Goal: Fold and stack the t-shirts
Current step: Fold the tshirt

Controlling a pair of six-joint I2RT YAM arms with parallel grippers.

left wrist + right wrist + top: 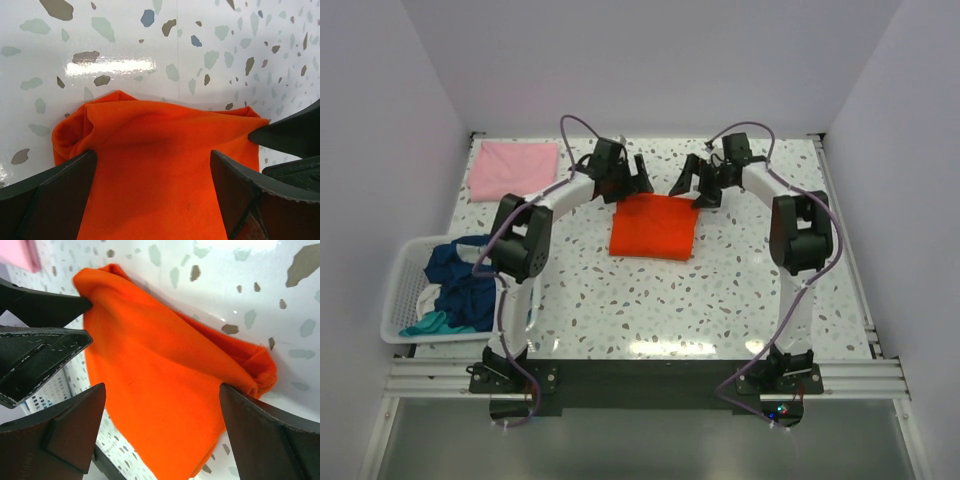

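A folded orange-red t-shirt (653, 227) lies flat in the middle of the table. My left gripper (638, 183) is open just above its far left edge; in the left wrist view (152, 165) the jaws stand wide apart over the orange cloth (155, 150). My right gripper (692, 188) is open over its far right corner; in the right wrist view (162, 400) the orange cloth (155, 375) lies between the spread jaws. A folded pale pink t-shirt (513, 168) lies at the far left. Dark blue (460, 270) and teal (435, 323) t-shirts sit in the basket.
A white slatted plastic basket (402, 290) stands at the table's left edge. White walls close in the table at the back and sides. A metal rail (640, 375) with the arm bases runs along the near edge.
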